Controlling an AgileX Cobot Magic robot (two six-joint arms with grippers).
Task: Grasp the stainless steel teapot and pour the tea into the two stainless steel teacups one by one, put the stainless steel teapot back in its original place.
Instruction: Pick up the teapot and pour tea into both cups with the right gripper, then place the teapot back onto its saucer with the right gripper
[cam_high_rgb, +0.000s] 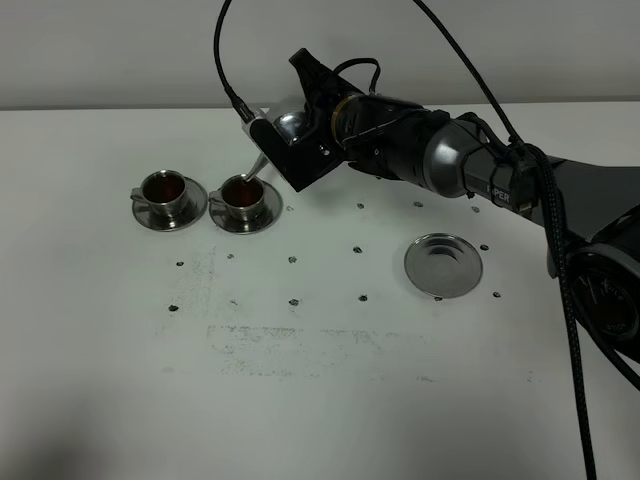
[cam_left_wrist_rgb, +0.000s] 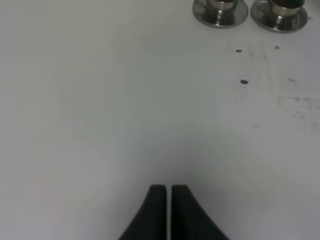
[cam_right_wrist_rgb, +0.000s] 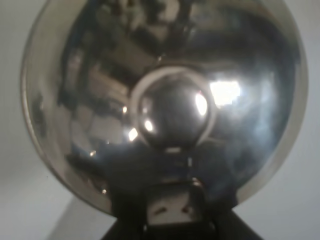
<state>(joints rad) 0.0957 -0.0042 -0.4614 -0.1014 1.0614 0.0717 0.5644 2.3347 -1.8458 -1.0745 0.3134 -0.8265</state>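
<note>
Exterior high: right gripper (cam_high_rgb: 300, 140) pinching stainless steel teapot (cam_high_rgb: 290, 128) at 11 o'clock, tilted so spout feeds near teacup (cam_high_rgb: 244, 196); tea (cam_high_rgb: 163, 186) fills far cup. Saucer (cam_high_rgb: 443, 265) at 3 o'clock awaits return.
Left wrist: left gripper (cam_left_wrist_rgb: 168, 192) pressed together, idle.
Right wrist: teapot fills view; fingers hidden.

One partial marking on my right arm, nothing else legible.

From the high camera I read white letters "PER" on the dark casing of the right arm (cam_high_rgb: 503, 188), apparently the visible part of a longer word. I find no readable text, numbers or signs in either wrist view.
</note>
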